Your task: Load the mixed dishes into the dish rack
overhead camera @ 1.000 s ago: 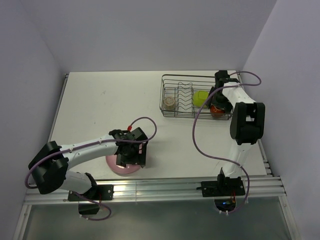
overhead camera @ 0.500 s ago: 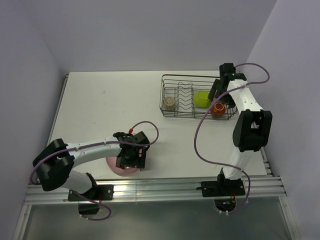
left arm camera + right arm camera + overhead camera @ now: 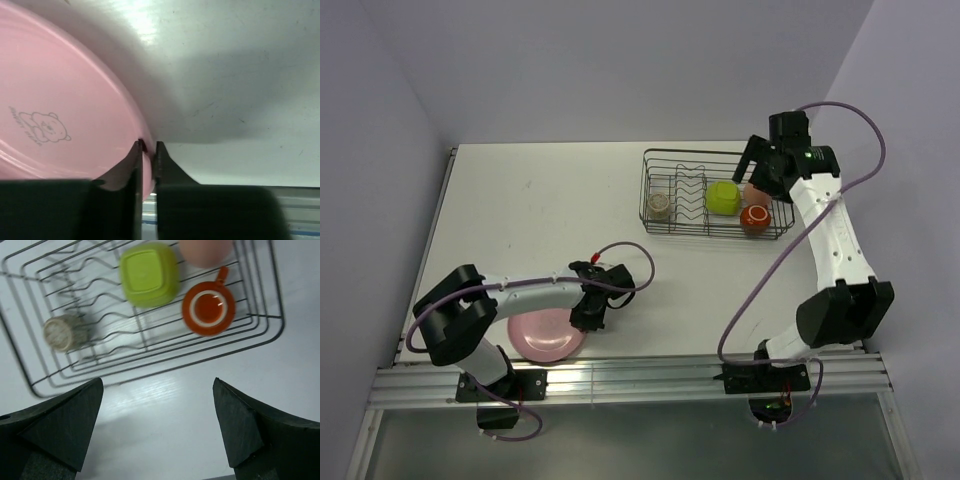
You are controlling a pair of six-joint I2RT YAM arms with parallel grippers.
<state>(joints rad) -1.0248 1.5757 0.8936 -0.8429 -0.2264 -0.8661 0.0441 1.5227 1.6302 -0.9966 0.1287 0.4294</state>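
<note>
The big pink plate (image 3: pixel 542 337) lies near the table's front edge, and my left gripper (image 3: pixel 588 317) is shut on its right rim. In the left wrist view the plate (image 3: pixel 60 105) fills the left side, its rim pinched between the two dark fingertips (image 3: pixel 135 155). The black wire dish rack (image 3: pixel 668 224) holds the speckled beige cup (image 3: pixel 661 206), the yellow-green bowl (image 3: pixel 723 197) upside down, the salmon tumbler (image 3: pixel 756 193) and the orange-red mug (image 3: pixel 755 219). My right gripper (image 3: pixel 757 166) hangs open above the rack's right end, holding nothing. The right wrist view looks down on the rack (image 3: pixel 150 347), cup (image 3: pixel 61 333), bowl (image 3: pixel 149 275) and mug (image 3: pixel 208 308).
A metal rail (image 3: pixel 640 380) runs along the table's near edge just in front of the plate. Purple cables loop from both arms. Walls stand close on the left, back and right.
My left gripper has slid to the plate's right rim and shut on it; the plate now lies uncovered. My right arm has lifted up and back from the rack, still open.
</note>
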